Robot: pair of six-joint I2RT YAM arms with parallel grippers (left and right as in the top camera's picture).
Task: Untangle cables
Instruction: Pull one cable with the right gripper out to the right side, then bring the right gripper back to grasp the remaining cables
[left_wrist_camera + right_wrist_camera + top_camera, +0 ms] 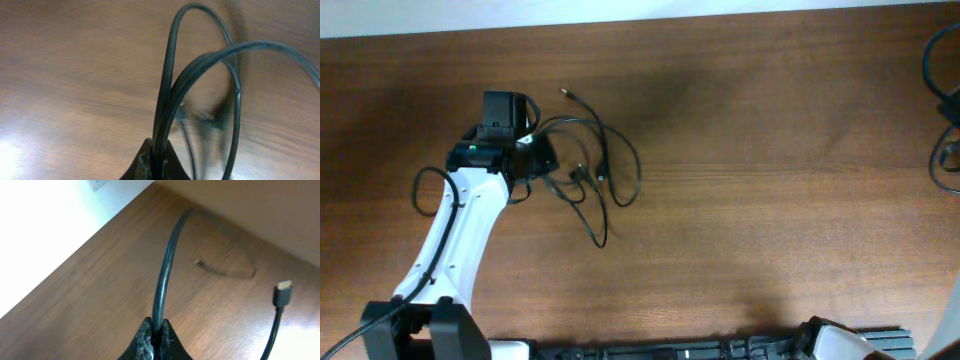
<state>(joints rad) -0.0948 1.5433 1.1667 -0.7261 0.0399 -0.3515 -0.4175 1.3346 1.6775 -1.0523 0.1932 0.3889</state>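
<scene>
A tangle of thin black cables lies on the wooden table, left of centre, with small plugs at the loose ends. My left gripper is at the tangle's left edge and is shut on two cable strands that arch up from its fingertips. My right gripper is shut on one black cable that curves up and away; a plug end hangs to its right. In the overhead view only loops of that cable show at the right edge.
The wooden table spans the view. The left arm's white link runs from the front left, with its thicker black wire looping beside it. Arm bases stand along the front edge.
</scene>
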